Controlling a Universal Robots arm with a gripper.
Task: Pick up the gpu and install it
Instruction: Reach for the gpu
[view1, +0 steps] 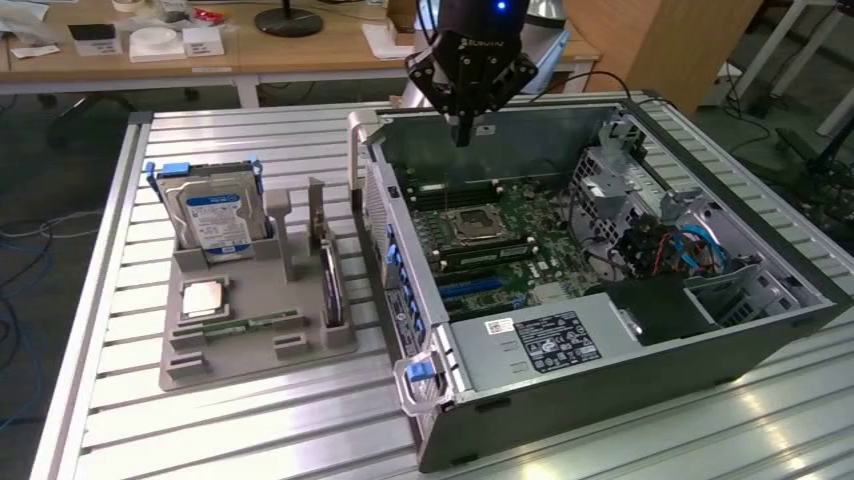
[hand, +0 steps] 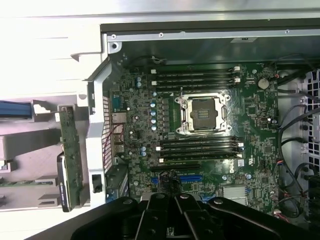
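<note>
I see the hand (view1: 463, 133) hanging above the far part of the open computer case (view1: 641, 390), which lies on its side on the slatted metal worktop (view1: 240, 420). The two fingers of the hand are pressed together and there is nothing between them; the hand carries nothing. In the wrist view the hand (hand: 173, 194) is over the motherboard (hand: 260, 115), and the empty processor socket (hand: 205, 114) is directly under the camera.

The gpu (view1: 330, 287) is not in the case. It stands on its edge in a slot of the grey holder (view1: 227, 365), which lies on the worktop just beside the case, on the exterior view's left. The side wall of the case is between the gpu and the hand. The gpu is lower than the hand, nearer to the exterior camera and more to that view's left, well apart from the fingers. In the wrist view the gpu (hand: 67, 155) shows as a narrow card outside the case wall, with the green back of its board turned to the camera.

In the same holder, further to the exterior view's left, a hard drive (view1: 218, 222) with a blue and white label stands upright. Nearer to the camera a square processor (view1: 204, 298) lies flat, and a slim memory stick (view1: 254, 322) lies beside it.
</note>
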